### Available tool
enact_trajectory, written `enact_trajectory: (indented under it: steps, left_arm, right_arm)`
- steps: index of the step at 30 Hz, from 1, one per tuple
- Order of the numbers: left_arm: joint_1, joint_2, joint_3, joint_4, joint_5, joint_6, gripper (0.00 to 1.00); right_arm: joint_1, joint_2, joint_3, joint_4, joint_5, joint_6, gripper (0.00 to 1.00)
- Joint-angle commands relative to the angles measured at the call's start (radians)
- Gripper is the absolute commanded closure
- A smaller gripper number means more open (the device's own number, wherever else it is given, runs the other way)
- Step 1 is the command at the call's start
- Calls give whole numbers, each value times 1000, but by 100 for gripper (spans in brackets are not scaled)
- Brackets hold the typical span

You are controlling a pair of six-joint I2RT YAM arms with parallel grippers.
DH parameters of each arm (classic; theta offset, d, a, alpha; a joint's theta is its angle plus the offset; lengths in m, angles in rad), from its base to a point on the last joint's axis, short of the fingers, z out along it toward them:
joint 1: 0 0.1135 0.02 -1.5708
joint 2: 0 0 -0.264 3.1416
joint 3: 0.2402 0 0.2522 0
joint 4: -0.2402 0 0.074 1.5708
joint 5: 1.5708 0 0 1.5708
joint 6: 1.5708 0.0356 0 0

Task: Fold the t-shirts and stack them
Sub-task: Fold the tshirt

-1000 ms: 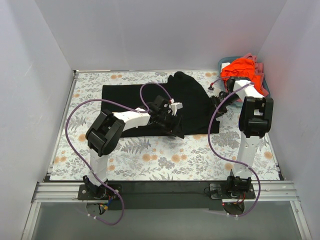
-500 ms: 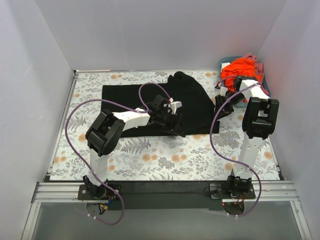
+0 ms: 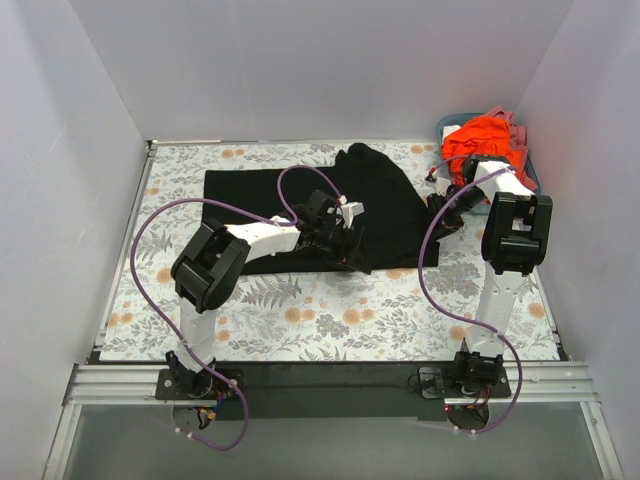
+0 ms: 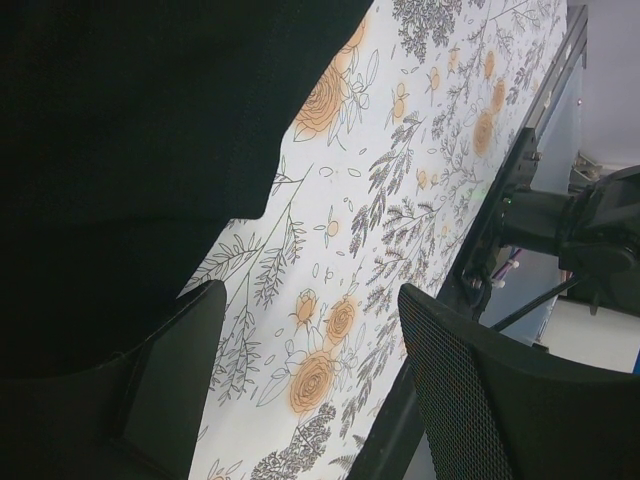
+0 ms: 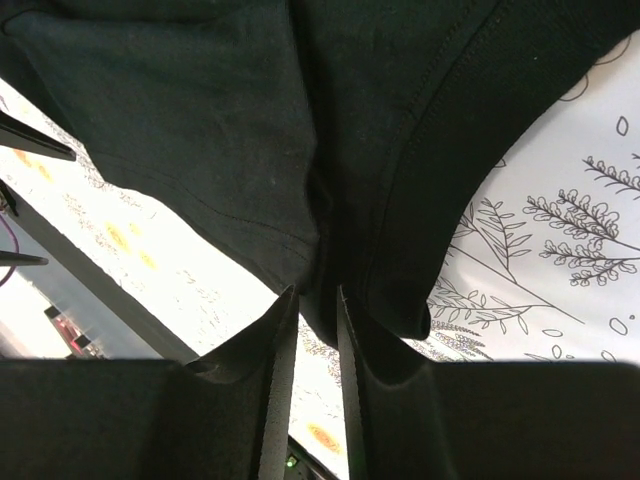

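— Left end effector (image 4: 310,295) first: we see its two fingers wide apart, so it is open and holds nothing. One finger is at the edge of the black shirt (image 3: 390,200), but we cannot tell if it touches. The flowery table (image 3: 300,310) shows between the two fingers.

— And where does the shirt lie?

— It is spread out on the far half of the table, with a bumpy, folded part on its right side. In the top view the left arm covers some of its near edge, so we cannot see that bit.

— What about the right end effector (image 5: 312,292)?

— That one is hard. Its fingers are close together, with only a thin gap. A fold of the black shirt comes down to the fingertips. We cannot tell if they pinch the cloth or just touch it. From above it is at the shirt's right edge, small and dark against dark cloth.

— And the other shirts?

— The orange-red shirt (image 3: 485,135) is heaped in the teal basket (image 3: 446,125) in the far right corner, and it hides most of the basket. A bit of pink cloth (image 3: 514,122) peeks out behind it. We cannot make out its shape.
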Motion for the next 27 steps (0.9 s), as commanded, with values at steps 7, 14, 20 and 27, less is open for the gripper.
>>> enact_trajectory:
  steps: [7,14,20,27]
  left_arm:
    - [-5,-23,9,16,18,2,31]
    - [-3,-25,8,21,18,2,30]
    - [-3,-23,11,21,20,-1,31]
    - [-3,-26,5,29,32,-4,30]
  right_arm:
    - [20,14,57,0,-18,-2,73]
    - [34,5,52,0,-22,-2,74]
    - [42,16,48,3,-6,0,74]
    - [42,19,37,4,3,-4,75]
